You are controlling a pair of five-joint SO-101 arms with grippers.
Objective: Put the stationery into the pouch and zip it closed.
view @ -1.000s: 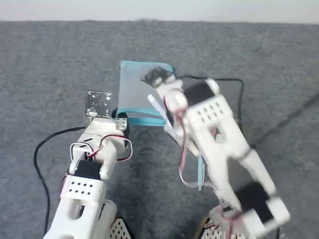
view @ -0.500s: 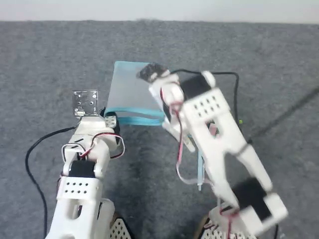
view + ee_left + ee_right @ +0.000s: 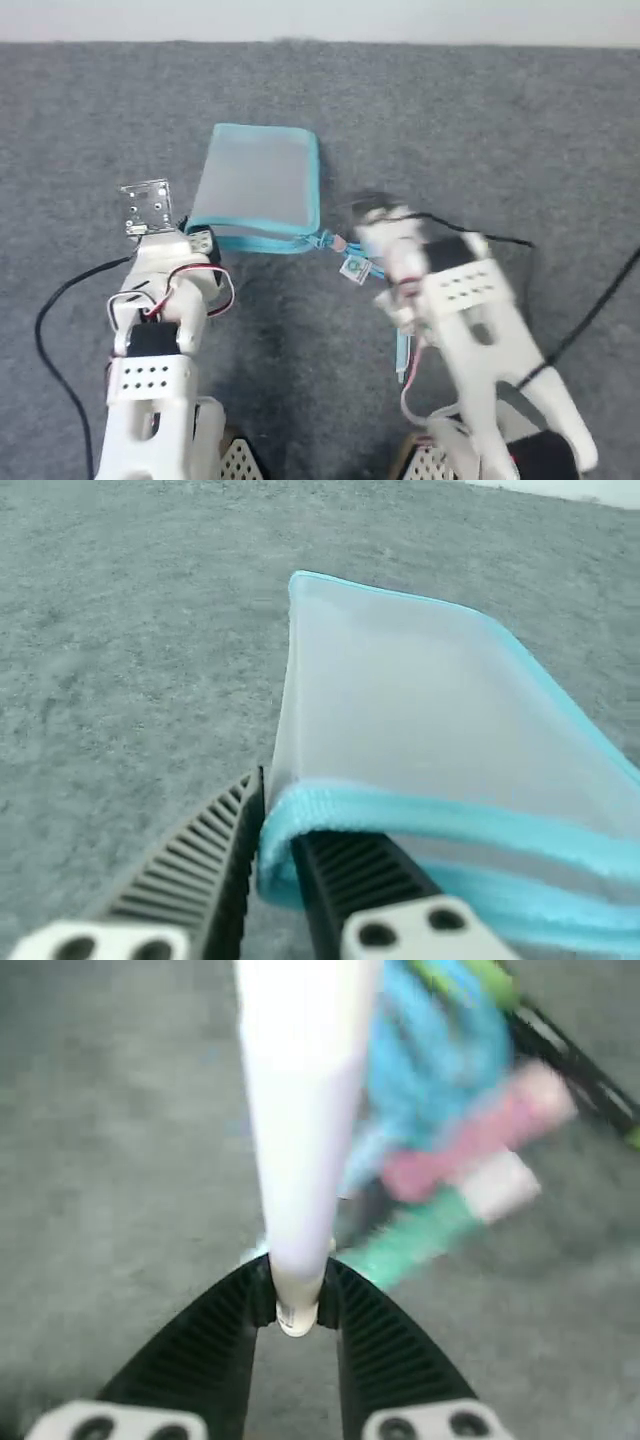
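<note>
A translucent pouch (image 3: 255,185) with teal edging lies flat on the grey carpet. My left gripper (image 3: 200,240) is shut on the near left corner of its teal zipper edge (image 3: 420,825); the left wrist view shows the left gripper (image 3: 275,820) with both jaws pinching that rim and the pouch (image 3: 420,720) stretching away. The zipper pull with a pink and green tag (image 3: 348,262) hangs off the pouch's near right corner. Just right of it, my right gripper (image 3: 385,262) is shut on a white pen (image 3: 300,1110). The right gripper (image 3: 297,1285) points past the tag (image 3: 470,1150).
A pale blue pen (image 3: 403,355) lies on the carpet under the right arm. Black cables trail from the right arm (image 3: 500,240) and the left arm (image 3: 55,310). The carpet's far edge meets a pale wall.
The left gripper dragged the pouch leftward and turned it slightly. The right arm drew back from over the pouch toward the near right, uncovering the zipper tag.
</note>
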